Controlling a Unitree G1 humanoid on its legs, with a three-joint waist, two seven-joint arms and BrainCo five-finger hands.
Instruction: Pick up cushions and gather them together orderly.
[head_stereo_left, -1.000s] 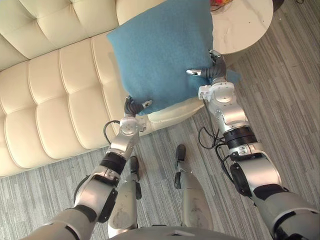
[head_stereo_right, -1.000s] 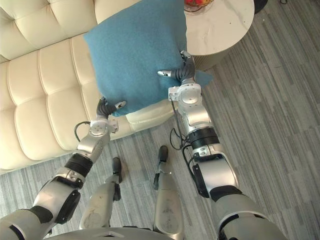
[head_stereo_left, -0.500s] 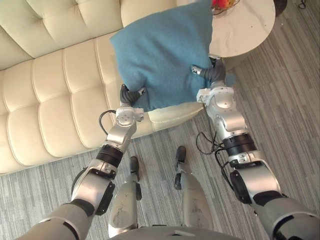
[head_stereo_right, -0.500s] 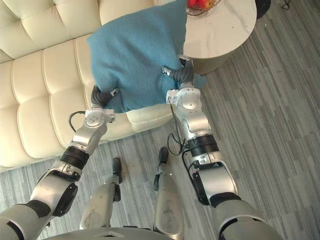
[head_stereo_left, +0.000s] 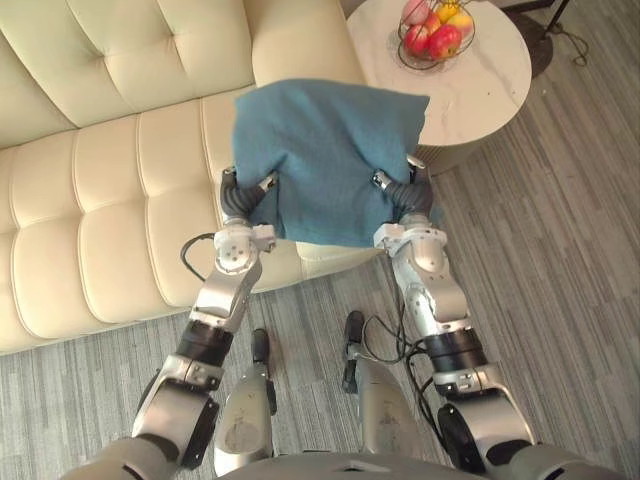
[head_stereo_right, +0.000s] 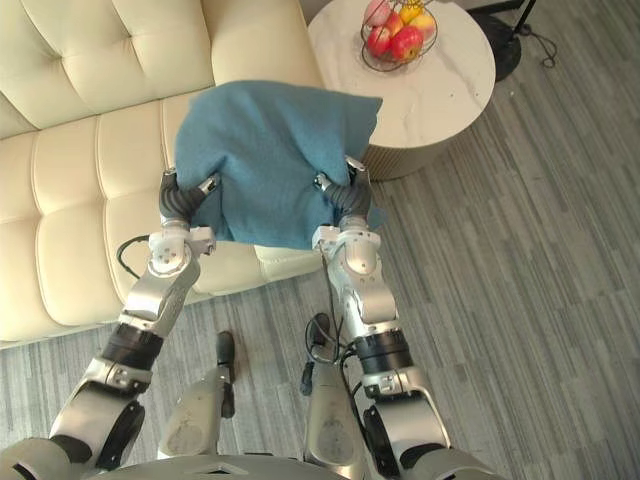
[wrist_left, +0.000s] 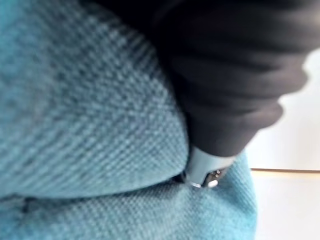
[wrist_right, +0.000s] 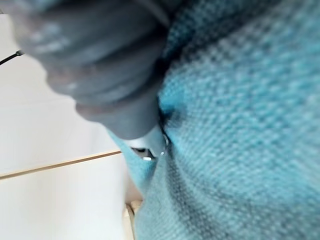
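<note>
Blue cushion carried out over the sofa's end seat

The blue cushion (head_stereo_left: 325, 150) is off the sofa (head_stereo_left: 110, 190), held up by its left and right sides. The left hand (head_stereo_left: 240, 200) and right hand (head_stereo_left: 405, 195) each pinch one side, thumb on top and fingers curled beneath. Over the last second the hands have drawn closer together and the cushion has tipped away, above the seat beside the round table (head_stereo_left: 480, 85). It looks ready for placing, though set-down is not yet done.
</note>
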